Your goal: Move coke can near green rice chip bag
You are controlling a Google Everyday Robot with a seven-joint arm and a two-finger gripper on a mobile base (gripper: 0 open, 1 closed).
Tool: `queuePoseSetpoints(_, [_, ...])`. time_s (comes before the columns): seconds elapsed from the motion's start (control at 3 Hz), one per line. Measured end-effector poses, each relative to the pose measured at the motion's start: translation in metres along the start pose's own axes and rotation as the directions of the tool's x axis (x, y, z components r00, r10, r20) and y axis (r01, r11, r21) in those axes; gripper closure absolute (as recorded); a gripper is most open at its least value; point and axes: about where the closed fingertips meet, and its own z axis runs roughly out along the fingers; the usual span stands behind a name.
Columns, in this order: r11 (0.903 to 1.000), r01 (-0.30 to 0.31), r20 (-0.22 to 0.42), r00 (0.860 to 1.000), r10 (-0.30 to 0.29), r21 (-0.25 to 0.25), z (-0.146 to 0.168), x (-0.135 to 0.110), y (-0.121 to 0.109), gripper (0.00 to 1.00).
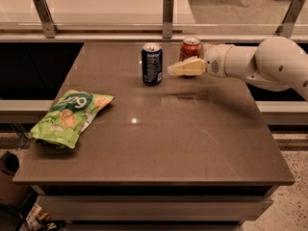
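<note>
My white arm [281, 61] extends in from the right edge of the frame, bent at a rounded joint. My wrist [219, 65] lies level, pointing left, ending in my cream gripper [180, 69], upper middle of the frame.

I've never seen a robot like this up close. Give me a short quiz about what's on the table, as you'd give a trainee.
1. True or false: the gripper is close by the coke can, at the far side of the table.
2. What stands just left of the coke can in the picture? A. a dark blue can B. a glass bottle C. a bowl
3. Fill in: the green rice chip bag lies near the table's ___ edge, as the picture shows it.

Key: 1 true; 2 A; 3 left.
</note>
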Motion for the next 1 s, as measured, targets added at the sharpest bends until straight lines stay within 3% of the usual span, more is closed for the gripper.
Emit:
queuePoseSetpoints(0.33, [0.9999, 0.012, 0.055, 0.998, -0.012, 0.008, 0.0123, -0.0035, -0.0056, 0.00])
queuePoseSetpoints(1.0, [0.9999, 0.015, 0.055, 0.998, -0.014, -0.002, 0.0174, -0.0039, -0.0011, 0.42])
